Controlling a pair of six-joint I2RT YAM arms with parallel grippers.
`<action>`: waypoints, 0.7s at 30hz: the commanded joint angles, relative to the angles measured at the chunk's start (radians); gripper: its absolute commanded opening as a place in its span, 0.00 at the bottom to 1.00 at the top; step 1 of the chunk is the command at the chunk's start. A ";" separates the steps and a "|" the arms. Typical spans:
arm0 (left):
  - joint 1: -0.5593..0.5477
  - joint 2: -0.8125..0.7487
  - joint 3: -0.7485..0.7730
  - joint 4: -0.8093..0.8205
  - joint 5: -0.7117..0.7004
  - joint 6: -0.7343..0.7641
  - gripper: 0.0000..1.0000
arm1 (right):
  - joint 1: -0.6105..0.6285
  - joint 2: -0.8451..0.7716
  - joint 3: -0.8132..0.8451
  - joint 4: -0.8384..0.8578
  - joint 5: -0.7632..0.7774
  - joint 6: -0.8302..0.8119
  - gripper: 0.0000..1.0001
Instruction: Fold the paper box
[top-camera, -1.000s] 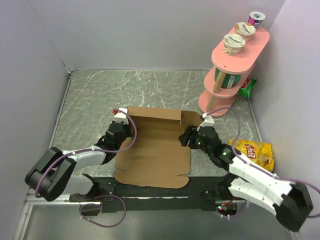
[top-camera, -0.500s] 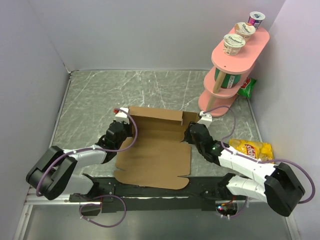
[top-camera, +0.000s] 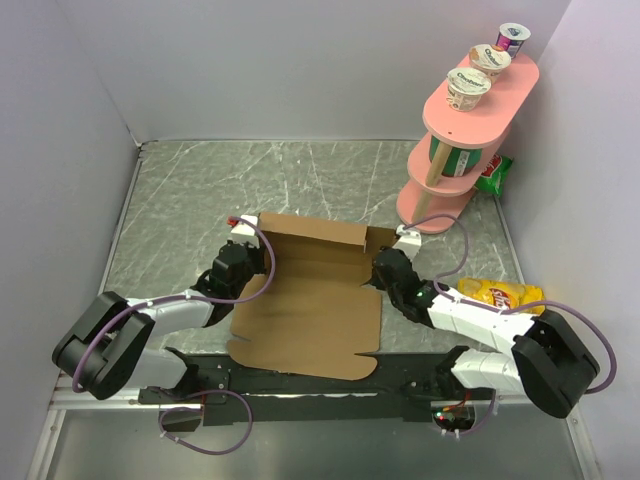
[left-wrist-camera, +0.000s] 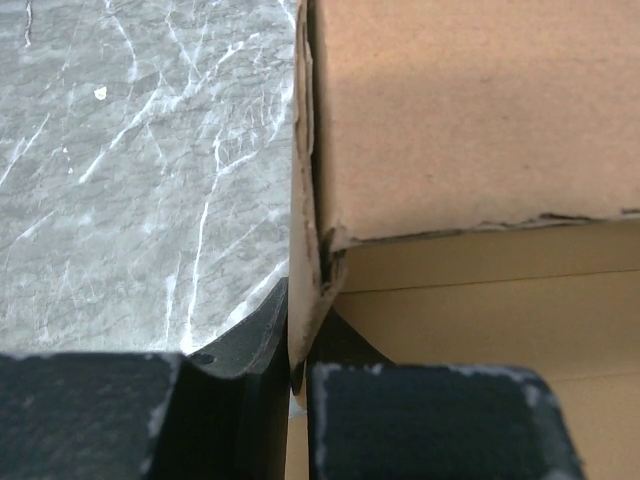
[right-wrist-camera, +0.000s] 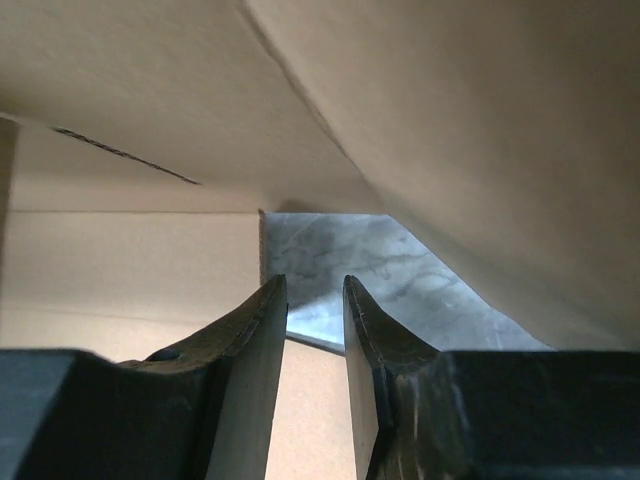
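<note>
The paper box (top-camera: 310, 305) is a brown cardboard sheet lying flat on the marble table, its back wall and side flaps partly raised. My left gripper (top-camera: 240, 252) is shut on the upright left side flap; in the left wrist view the flap's edge (left-wrist-camera: 303, 200) runs down between the closed fingers (left-wrist-camera: 255, 350). My right gripper (top-camera: 384, 264) is at the box's right back corner under the raised right flap (right-wrist-camera: 480, 130). Its fingers (right-wrist-camera: 262, 320) stand a narrow gap apart with nothing between them.
A pink tiered stand (top-camera: 462, 150) with yogurt cups stands at the back right, a green bag (top-camera: 494, 172) behind it. A yellow chips bag (top-camera: 508, 298) lies on the table behind the right arm. Grey walls enclose the table on three sides.
My right arm has dropped lower and stretched out, bringing its gripper closer to the box's right back corner. The left gripper and the box have stayed put.
</note>
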 joint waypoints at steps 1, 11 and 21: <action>0.001 0.017 0.026 0.002 0.031 -0.013 0.11 | 0.007 -0.008 0.008 0.147 -0.029 -0.026 0.36; 0.001 0.019 0.029 0.001 0.035 -0.011 0.11 | 0.023 0.110 0.028 0.217 -0.095 -0.017 0.36; 0.001 0.022 0.032 -0.001 0.039 -0.010 0.11 | 0.054 0.236 0.048 0.237 -0.126 0.029 0.36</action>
